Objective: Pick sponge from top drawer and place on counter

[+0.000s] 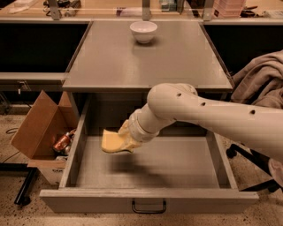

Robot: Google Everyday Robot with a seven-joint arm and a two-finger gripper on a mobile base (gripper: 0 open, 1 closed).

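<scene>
The top drawer [146, 201] stands pulled open below the grey counter [146, 57]. My gripper [125, 140] reaches down from the right, over the drawer's left half, and is shut on the pale-yellow sponge [111, 141]. The sponge hangs in the air above the drawer floor, with its shadow below it. My cream arm [212, 117] crosses the drawer's right side and hides part of the drawer's back.
A white bowl [143, 31] sits at the far middle of the counter. An open cardboard box [42, 132] with cans stands on the floor to the left. A cloth-draped chair [261, 81] stands at the right. A wooden bench [110, 9] runs behind.
</scene>
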